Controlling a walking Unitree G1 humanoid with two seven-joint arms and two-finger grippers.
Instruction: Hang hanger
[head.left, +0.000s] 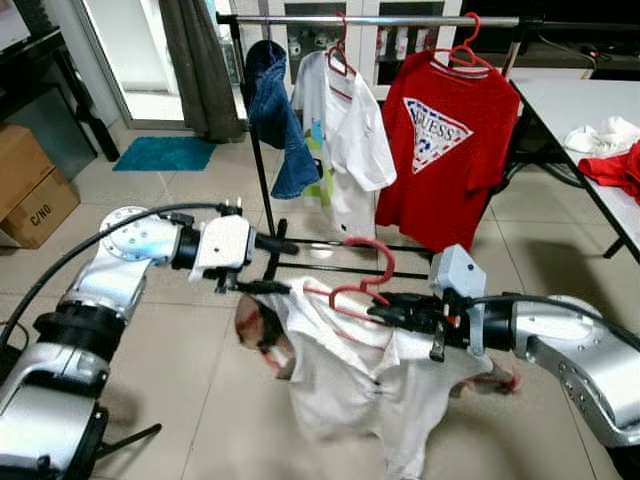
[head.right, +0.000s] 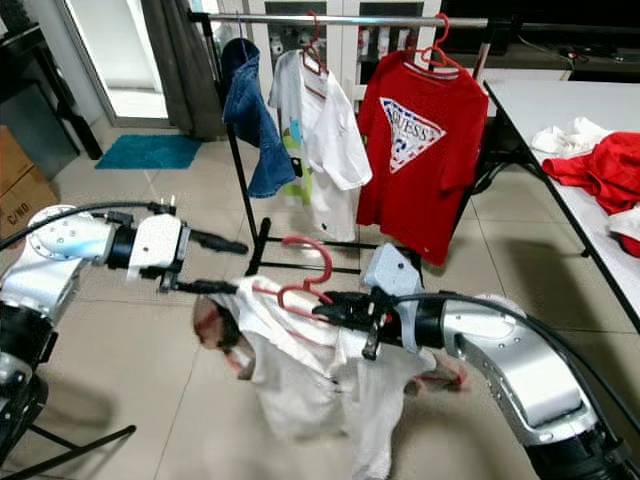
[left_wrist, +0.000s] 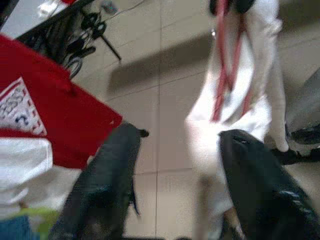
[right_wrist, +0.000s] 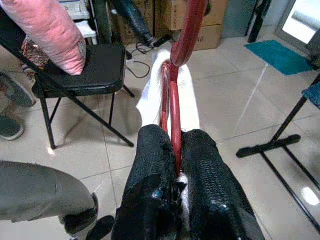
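Right gripper (head.left: 385, 314) up front, its two black fingers pressed together on the red plastic hanger (head.left: 362, 284), pinching the bar just below the hook; the wrist view shows the red bar squeezed between the pads (right_wrist: 150, 165). The hanger sits low, out in front of the robot, over the tiled floor (head.left: 200, 380), well short of the rail. Draped on it is a white short-sleeved shirt (head.left: 350, 380), hanging loose and blurred, with a reddish print at its left edge.

Left gripper (head.left: 275, 266) comes in from the other side, fingers spread apart, one above and one below; the lower finger (head.left: 262, 287) reaches the shirt's shoulder edge. From its wrist view the white cloth lies against one finger (left_wrist: 260, 185), with the gap between the two unfilled.

Behind that, the black clothes rack (head.left: 262, 170) with a silver top rail (head.left: 370, 19). On the rail, left to right: a blue denim garment (head.left: 280, 115), a white T-shirt with a green print (head.left: 340, 140) on a red hanger, and a red T-shirt with a triangular logo (head.left: 445, 150) on another red hanger.

Off to the right, a white table (head.left: 580, 120) carrying crumpled white and red clothes (head.left: 610, 150). Far left, a cardboard box (head.left: 30, 190) and a teal floor mat (head.left: 165, 153).

The right wrist view also catches a black folding chair (right_wrist: 80, 75) with a pink cushion (right_wrist: 50, 30).
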